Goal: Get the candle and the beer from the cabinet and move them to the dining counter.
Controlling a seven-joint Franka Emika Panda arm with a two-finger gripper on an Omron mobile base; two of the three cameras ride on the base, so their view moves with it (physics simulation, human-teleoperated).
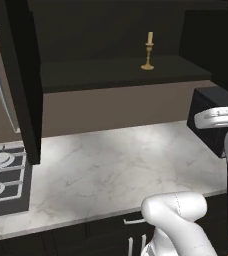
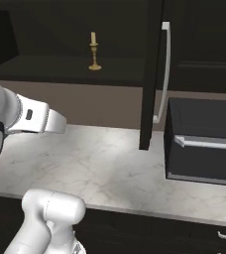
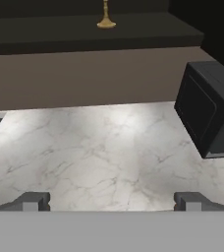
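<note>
tool (image 3: 112, 202) hangs over the marble desk (image 1: 111, 165) with its two dark tips spread wide and nothing between them. up in the open cabinet (image 1: 21, 75) the candle (image 1: 148, 51) stands upright on the dark shelf, alone, well apart from the tool and above it. a black microwave (image 2: 204, 144) sits on the desk to the right, and the gas hob (image 1: 1, 175) lies at the left end. cabinet doors stand swung open on both sides.

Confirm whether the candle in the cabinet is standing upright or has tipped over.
Upright. The candle stands on its flared base on the open cabinet's shelf, stem vertical in both base views, nothing touching it.
</note>
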